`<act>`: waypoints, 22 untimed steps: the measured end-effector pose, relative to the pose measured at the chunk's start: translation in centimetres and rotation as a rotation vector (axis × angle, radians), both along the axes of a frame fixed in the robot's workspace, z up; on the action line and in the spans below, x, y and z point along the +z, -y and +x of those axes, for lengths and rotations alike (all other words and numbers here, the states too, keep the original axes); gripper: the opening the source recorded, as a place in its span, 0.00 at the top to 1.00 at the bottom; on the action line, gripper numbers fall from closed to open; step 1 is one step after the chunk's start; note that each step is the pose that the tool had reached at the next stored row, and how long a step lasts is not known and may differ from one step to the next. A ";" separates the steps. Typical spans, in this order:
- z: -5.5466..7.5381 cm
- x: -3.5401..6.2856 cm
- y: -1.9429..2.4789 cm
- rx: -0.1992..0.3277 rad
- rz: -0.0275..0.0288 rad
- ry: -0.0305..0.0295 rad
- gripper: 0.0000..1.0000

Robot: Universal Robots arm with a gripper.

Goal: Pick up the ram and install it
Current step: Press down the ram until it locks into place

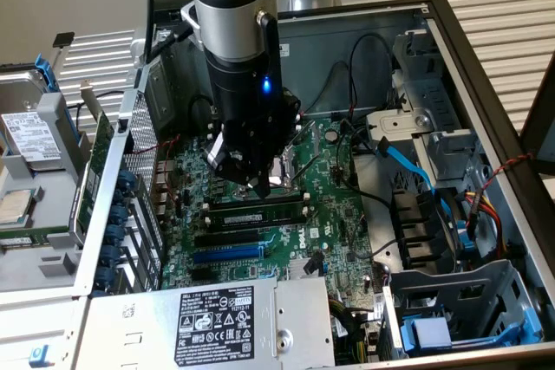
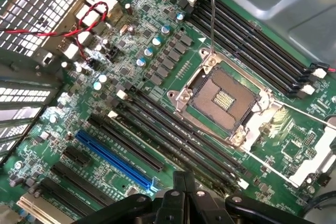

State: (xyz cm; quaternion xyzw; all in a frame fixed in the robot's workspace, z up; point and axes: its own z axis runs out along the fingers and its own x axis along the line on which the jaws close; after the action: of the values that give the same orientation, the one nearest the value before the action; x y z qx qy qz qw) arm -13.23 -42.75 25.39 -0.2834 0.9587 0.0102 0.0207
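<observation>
1 hand (image 1: pixel 260 186) hangs low over the motherboard (image 1: pixel 338 214) inside the open computer case (image 1: pixel 486 67), its fingers pressed together with nothing between them; the wrist view shows the closed fingertips (image 2: pixel 180 182) meeting just above the rows of black memory slots (image 2: pixel 173 135). The ram (image 1: pixel 260 215) appears as a green stick with black chips lying along 1 of the slots just below the hand in the exterior view, beside the open processor socket (image 2: pixel 223 98); whether it is fully seated I cannot tell. The blue expansion slot (image 2: pixel 113 156) lies nearer the rear card bracket side. My worry: if the stick sits uneven, a downward press from the closed fingers could skid off its thin edge and strike the socket's exposed contacts or bend the board.
</observation>
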 end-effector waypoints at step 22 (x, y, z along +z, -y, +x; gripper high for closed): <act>0.0 0.00 0.00 -0.330 0.0000 0.0000 0.90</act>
State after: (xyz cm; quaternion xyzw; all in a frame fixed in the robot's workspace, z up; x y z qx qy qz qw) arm -13.23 -42.74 25.39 -0.1221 0.9923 0.0067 0.0221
